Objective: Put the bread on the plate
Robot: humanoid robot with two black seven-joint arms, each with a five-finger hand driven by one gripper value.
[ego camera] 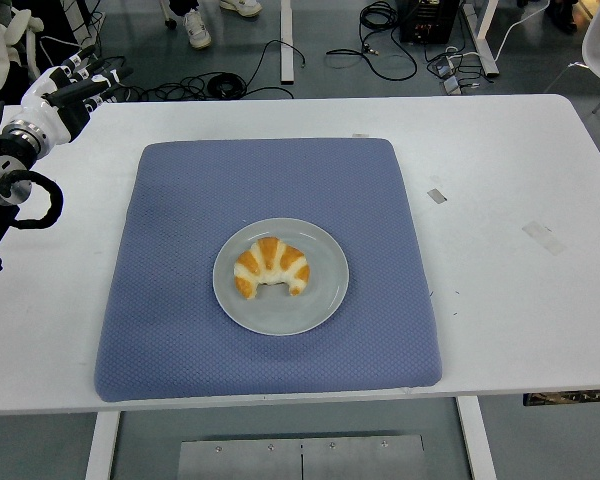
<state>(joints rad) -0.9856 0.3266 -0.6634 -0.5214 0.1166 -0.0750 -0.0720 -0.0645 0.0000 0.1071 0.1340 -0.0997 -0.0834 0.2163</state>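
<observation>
White tabletop (500, 300) carries a blue-grey quilted mat (180, 330), roughly centred. Round grey plate (320, 300) sits on the mat, slightly near of its middle. Bread (271, 266), a crescent roll with orange and pale stripes, lies on the plate, arch toward the far side, ends pointing near.

Left hand (65, 90) is above the far-left corner of the tabletop, well apart from mat and plate; fingers (98, 84) extended and loosely spread, holding nothing. Black cable loop hangs at the arm just near of the hand.

Small tape pieces (543, 236) stuck on the right part of the tabletop. Floor beyond the far edge: tangled cables (230, 82), table legs, a person's shoes (197, 28).
</observation>
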